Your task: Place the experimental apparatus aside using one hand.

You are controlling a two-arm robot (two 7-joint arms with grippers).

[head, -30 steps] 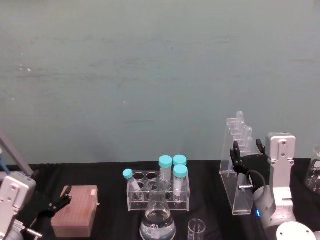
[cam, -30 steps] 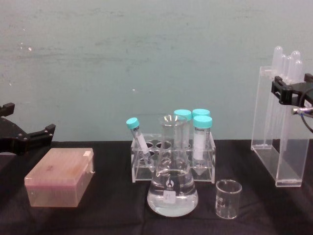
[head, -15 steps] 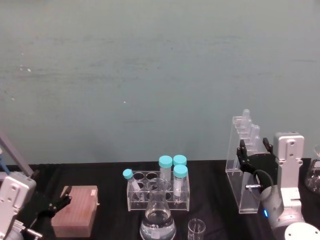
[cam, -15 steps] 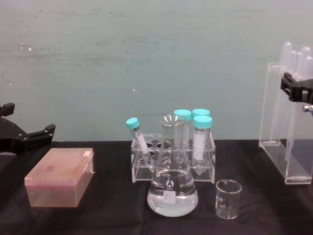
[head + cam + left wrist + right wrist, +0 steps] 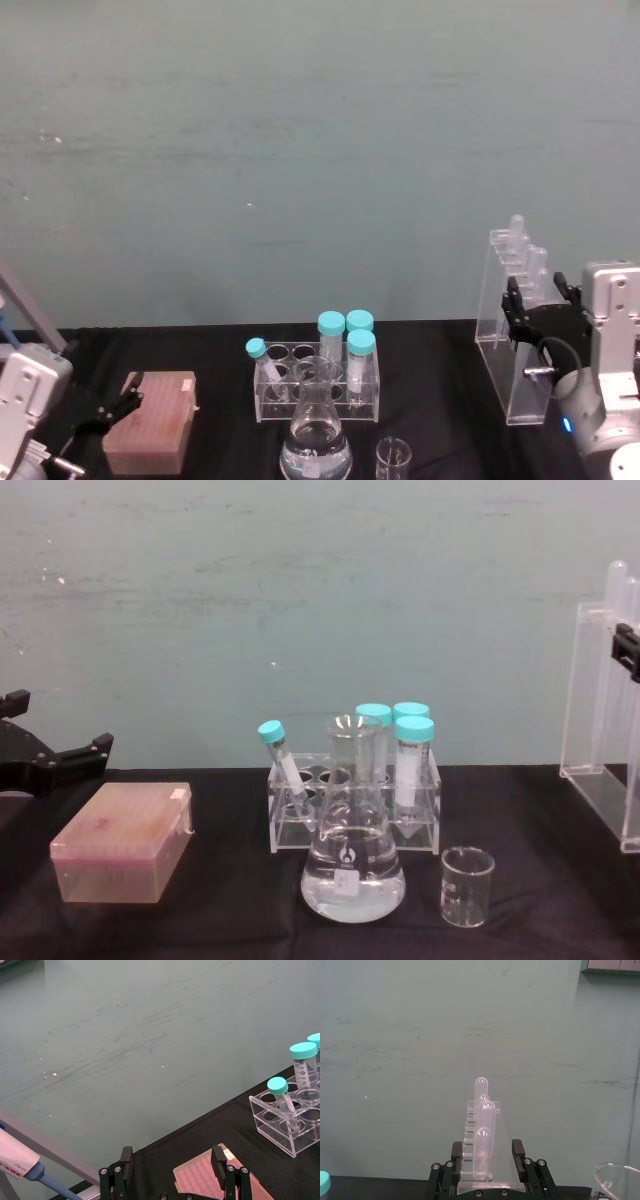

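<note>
Glass sits nearest you: the conical flask point(image 5: 352, 875) of clear liquid, with the small beaker point(image 5: 467, 885) just to its right on the black worktop point(image 5: 220, 920). Behind them you have the clear tube rack point(image 5: 428, 820) with teal-capped tubes. A pink tip box point(image 5: 122, 842) lies off to the left, near your left hand point(image 5: 171, 1160), which hangs released and empty. At the far right, your right hand point(image 5: 537, 300) is clenched on the tall acrylic stand point(image 5: 495, 330), upright with its round-topped tubes.

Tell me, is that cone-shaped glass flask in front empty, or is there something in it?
Partly full. The flask holds clear liquid in its wide base; its neck above is empty.
</note>
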